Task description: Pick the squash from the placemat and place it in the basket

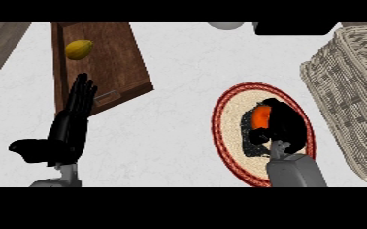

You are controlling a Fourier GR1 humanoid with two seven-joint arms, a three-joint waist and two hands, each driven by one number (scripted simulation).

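Left robot hand [68,121]: open, fingers straight, resting at the view's left, well apart from the task items. Beyond its fingertips, a lemon [79,49] lies on a wooden board [118,58]. Right robot hand [283,126]: the nearer one, fingers curled round the orange squash [261,116], over the round placemat [231,122] on the worktop [179,126]. The squash's long axis points away from the robot. The wicker basket [341,87] stands to this hand's right, just beside the placemat. Judged next move: lift, carry rightward.

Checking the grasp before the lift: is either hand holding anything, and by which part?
The right hand curls round the squash over the placemat, covering its right side; the left hand holds nothing.
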